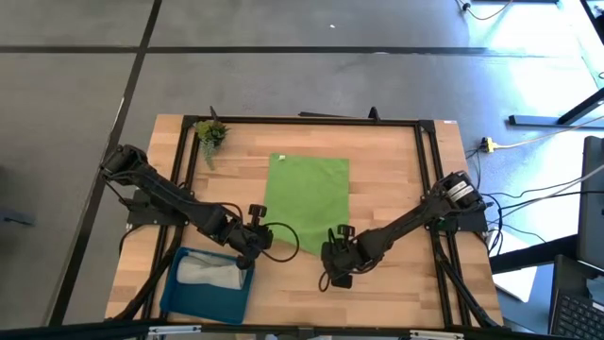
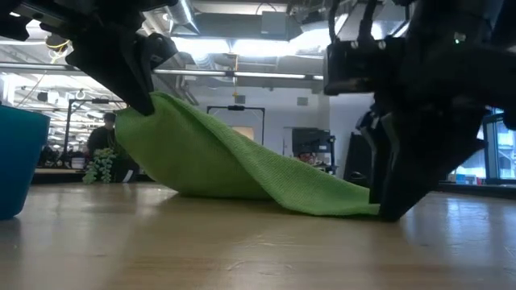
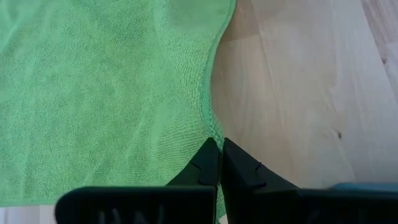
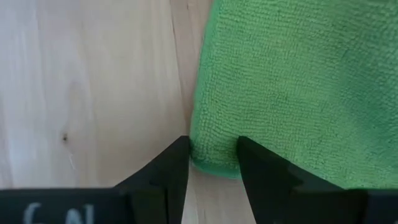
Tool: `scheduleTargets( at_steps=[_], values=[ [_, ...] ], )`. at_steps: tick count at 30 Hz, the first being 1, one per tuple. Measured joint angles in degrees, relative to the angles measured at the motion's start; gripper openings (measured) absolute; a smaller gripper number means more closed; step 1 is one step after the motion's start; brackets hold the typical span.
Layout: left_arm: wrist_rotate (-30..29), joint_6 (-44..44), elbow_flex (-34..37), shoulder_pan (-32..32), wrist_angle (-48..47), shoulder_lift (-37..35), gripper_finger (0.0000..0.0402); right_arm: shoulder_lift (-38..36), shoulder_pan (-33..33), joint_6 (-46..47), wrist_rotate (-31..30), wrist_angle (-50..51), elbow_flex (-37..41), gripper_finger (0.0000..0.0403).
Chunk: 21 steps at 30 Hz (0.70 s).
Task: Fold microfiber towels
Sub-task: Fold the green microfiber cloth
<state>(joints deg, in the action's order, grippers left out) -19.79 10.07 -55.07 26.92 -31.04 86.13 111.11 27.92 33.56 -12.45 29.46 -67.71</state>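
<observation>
Nearest me, low over the front edge of the wooden table [image 1: 377, 198], both grippers work the near corners of the lime green towel [image 1: 307, 194]; the left gripper [image 3: 219, 152] has its fingers pressed together on the near left corner and holds it raised off the wood, so the cloth slopes down from there toward the right; the right gripper [image 4: 211, 152] stands at the near right corner, down at the table, its fingers apart with the folded edge of the cloth lying between the tips, though whether they actually pinch it I cannot tell; the rest of the towel lies flat toward the far side, with a small white tag [image 1: 280, 158] at its far left corner, too small to read; at the near left sits a blue tray [image 1: 179, 288] with the light grey towel [image 1: 209, 273] bundled inside it; a small plant sprig [image 1: 209, 134] rests at the far left corner; no writing or brand is readable anywhere on the table.
</observation>
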Motion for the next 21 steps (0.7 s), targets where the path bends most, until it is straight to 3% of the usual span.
scheduleTargets(
  at_steps=[7,10,15,21],
  values=[
    [0.0,0.0,0.0,0.0,0.0,0.0,0.0,-0.4,0.1,4.9,-1.7,-2.8,2.8,0.0135],
    [0.0,0.0,0.0,0.0,0.0,0.0,0.0,-0.3,0.1,8.5,-2.8,-2.2,2.9,0.0105],
    [0.0,0.3,0.0,0.0,-0.5,0.0,0.0,-0.4,0.0,11.3,-3.6,-1.5,2.7,0.0014],
    [1.9,1.9,0.0,1.1,-1.2,0.0,0.0,0.0,0.3,9.6,-2.7,6.3,-4.1,0.0007]
  ],
)
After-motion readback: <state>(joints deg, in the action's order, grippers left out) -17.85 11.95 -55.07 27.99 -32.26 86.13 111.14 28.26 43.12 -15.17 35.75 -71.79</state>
